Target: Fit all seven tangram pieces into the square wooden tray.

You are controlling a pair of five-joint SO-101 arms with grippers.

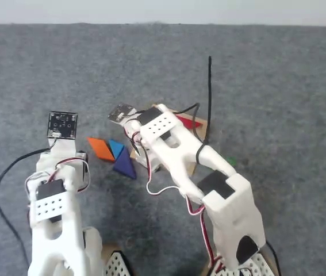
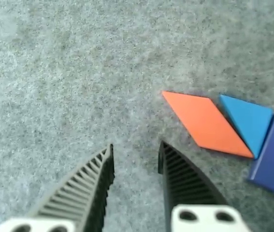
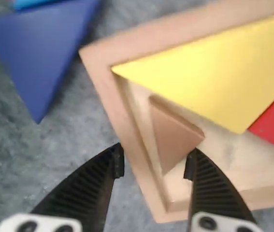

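Well, seen from above, the left arm (image 1: 50, 201) stood over the near left part of the grey surface (image 1: 266, 86). The right arm (image 1: 174, 149) stretched across the wooden tray (image 1: 202, 123) near the middle and covered most of it. A red piece (image 1: 188, 122) showed in the tray's far corner. Just left of the tray, an orange parallelogram (image 1: 100, 148), a light blue triangle (image 1: 117, 148) and a dark blue triangle (image 1: 125, 165) lay side by side on the surface.

At the left wrist, the left gripper (image 2: 136, 146) hung partly open over bare surface and held nothing. The orange parallelogram (image 2: 207, 124) lay near it, off to one side of one finger, and the two blue triangles lay beyond that.

At the right wrist, the right gripper (image 3: 156, 152) was also open and straddled a tray corner. One finger was outside the wall and the other was inside. A brown triangle (image 3: 173, 135) lay in that corner between the fingers; I could not tell whether either finger touched it. A yellow triangle (image 3: 223, 82) and the red piece filled the tray beyond it.
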